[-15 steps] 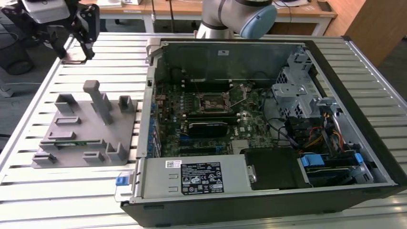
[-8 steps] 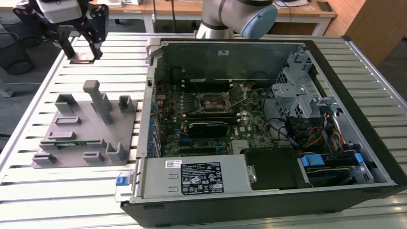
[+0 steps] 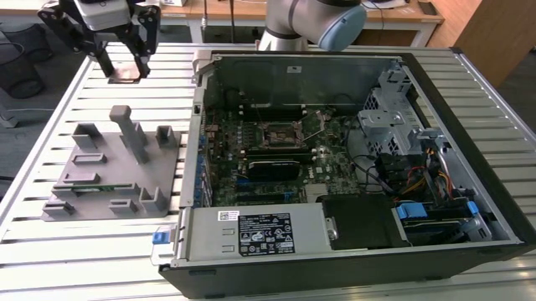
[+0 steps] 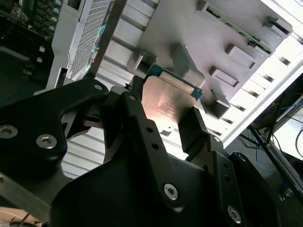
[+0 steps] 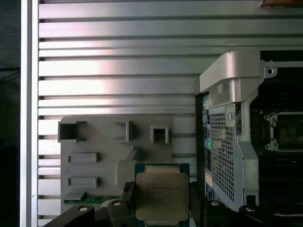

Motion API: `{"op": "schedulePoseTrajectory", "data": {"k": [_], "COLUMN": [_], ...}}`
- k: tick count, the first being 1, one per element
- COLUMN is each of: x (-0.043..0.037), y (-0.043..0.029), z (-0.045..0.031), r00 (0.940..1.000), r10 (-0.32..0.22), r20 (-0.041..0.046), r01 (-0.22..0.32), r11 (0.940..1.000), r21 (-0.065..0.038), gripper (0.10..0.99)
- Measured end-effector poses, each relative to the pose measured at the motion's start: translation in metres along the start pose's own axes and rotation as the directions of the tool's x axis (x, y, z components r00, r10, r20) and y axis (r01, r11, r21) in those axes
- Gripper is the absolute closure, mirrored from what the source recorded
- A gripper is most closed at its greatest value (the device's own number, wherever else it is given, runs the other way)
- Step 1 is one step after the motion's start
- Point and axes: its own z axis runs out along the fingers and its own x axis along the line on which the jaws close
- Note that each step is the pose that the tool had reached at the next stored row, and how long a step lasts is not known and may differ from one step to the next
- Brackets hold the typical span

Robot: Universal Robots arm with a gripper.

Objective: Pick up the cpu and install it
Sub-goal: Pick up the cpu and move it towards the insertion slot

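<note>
Jaws are clenched on the cpu (image 5: 162, 194), held between them by its edges, above the counter (image 5: 118, 71) and grey fixture (image 5: 104, 161). With so thin a hold, it could be tilted or dropped.

Slatted metal table (image 3: 84, 251), wooden desk (image 3: 235, 11), black mesh bin (image 3: 19, 78)

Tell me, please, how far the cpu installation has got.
Done: the cpu is lifted clear of the grey fixture. In hand: the end effector is shut on it above the table. Left: the motherboard socket looks empty, so the chip is not yet installed.
</note>
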Motion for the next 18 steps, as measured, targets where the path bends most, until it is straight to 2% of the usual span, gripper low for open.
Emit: {"op": "schedulePoseTrajectory", "data": {"k": [17, 18], "x": [-0.0464, -0.0582], "y": [0.0036, 0.0043], "z": [0.0013, 0.0016], "r00": [1.0000, 1.0000], "r10": [0.000, 0.000], "r20": [0.0001, 0.0000], "r01": [0.000, 0.000], "r11": [1.0000, 1.0000], "r21": [0.000, 0.000], "gripper": [0.545, 0.545]}}
